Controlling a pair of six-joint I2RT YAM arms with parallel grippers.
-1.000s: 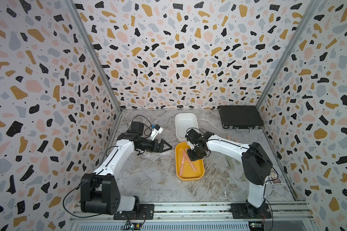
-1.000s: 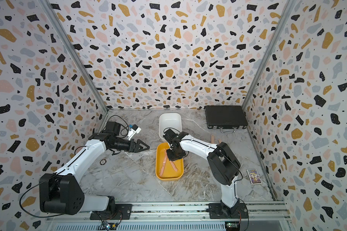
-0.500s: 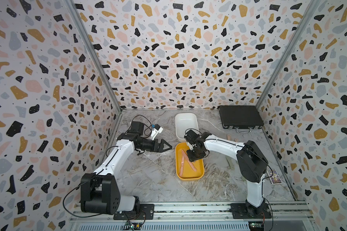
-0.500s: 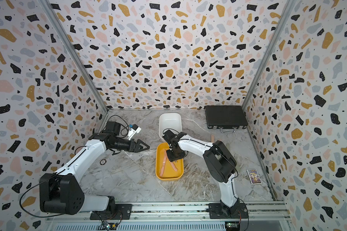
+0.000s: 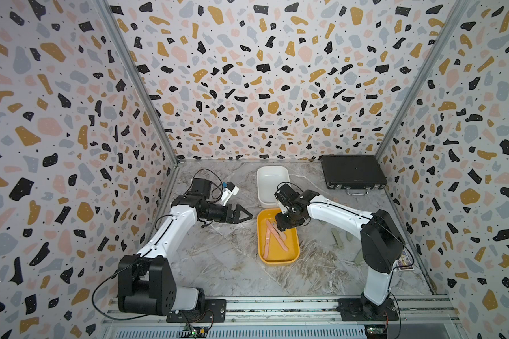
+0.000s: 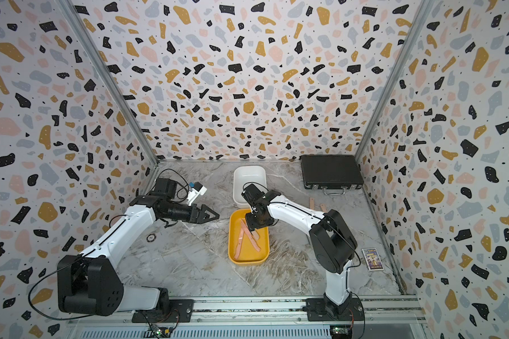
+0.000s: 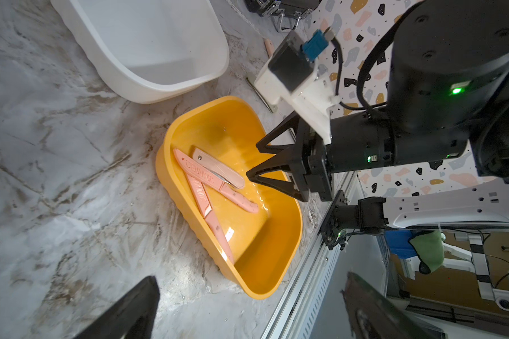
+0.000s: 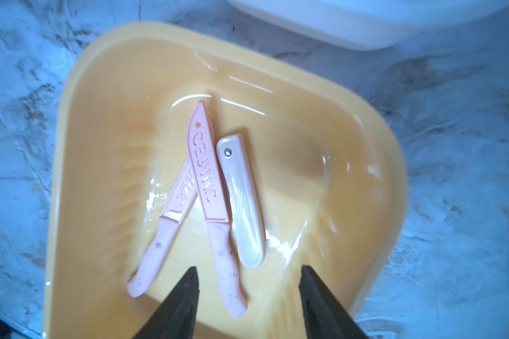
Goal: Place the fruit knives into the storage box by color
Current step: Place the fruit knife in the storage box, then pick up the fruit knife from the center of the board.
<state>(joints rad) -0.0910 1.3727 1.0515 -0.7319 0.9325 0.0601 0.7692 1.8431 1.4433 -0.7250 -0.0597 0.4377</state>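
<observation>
The right hand (image 8: 249, 268) is held spread above the yellow storage box (image 8: 80, 146), and nothing is pinched between its fingers. On the box floor two sheathed pink knives (image 8: 206, 176) are crossed near their tips, and a pale folded knife (image 8: 241, 205) is laid just beside them. Bare floor is left beyond the pale knife, while one pink handle ends close to the box's left wall in both top views. There the white storage box (image 5: 272, 176) is set just above the yellow rim, with a thin strip of surface (image 5: 218, 264) between them. The left hand (image 5: 244, 216) is held wide open over bare surface left of the yellow box, clear of its edge. Sage green knives (image 5: 337, 239) are scattered on the surface right of the box.
</observation>
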